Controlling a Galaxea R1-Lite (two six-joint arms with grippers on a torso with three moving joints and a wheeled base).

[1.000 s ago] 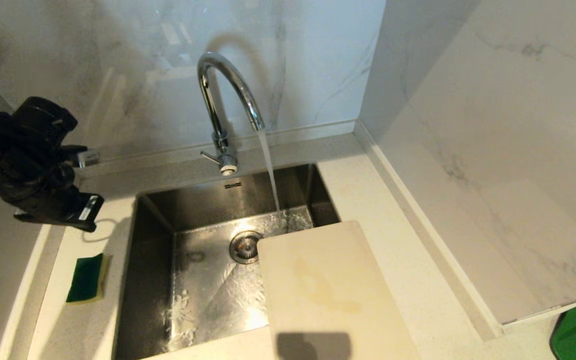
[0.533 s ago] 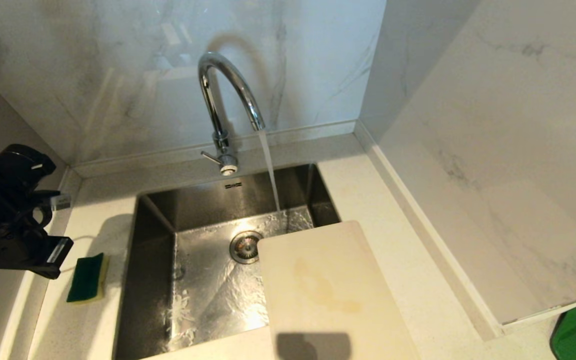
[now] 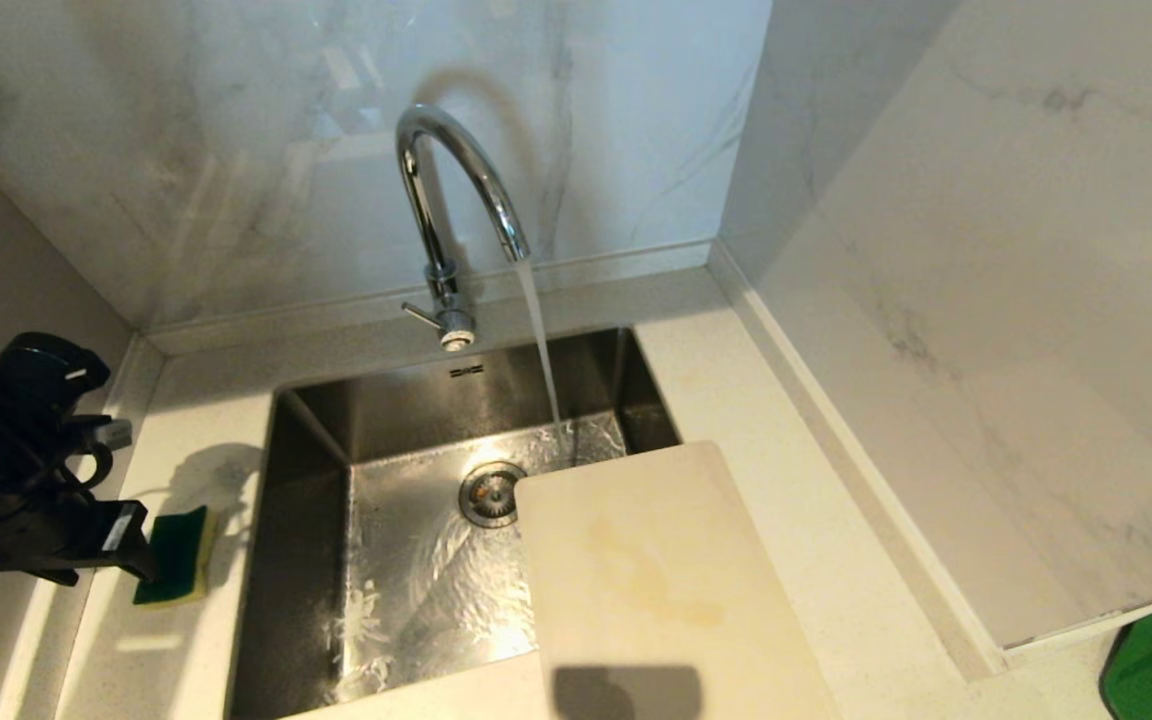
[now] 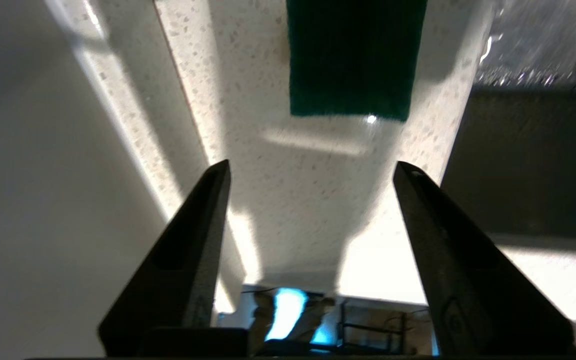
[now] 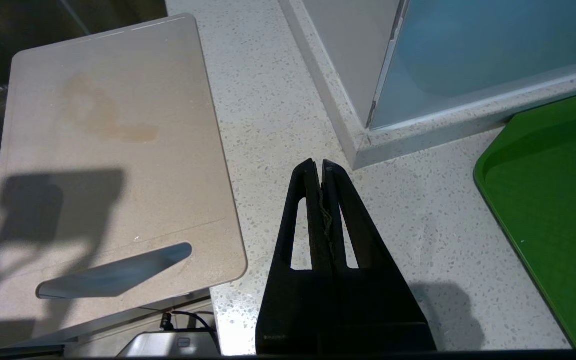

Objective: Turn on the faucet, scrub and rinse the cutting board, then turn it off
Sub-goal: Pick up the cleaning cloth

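Green sponge (image 3: 174, 555) partly hidden behind left end effector (image 4: 310, 170).

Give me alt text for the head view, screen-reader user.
Water runs from a chrome faucet into a steel sink, whose right part is overlapped by a stained cream cutting board. At left the left gripper, jaws open, hangs beside a green sponge on the counter.

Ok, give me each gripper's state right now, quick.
Left gripper: jaws open, holding nothing, short of the green sponge on the counter.
Right gripper: jaws shut, empty, over the counter beside the cutting board.
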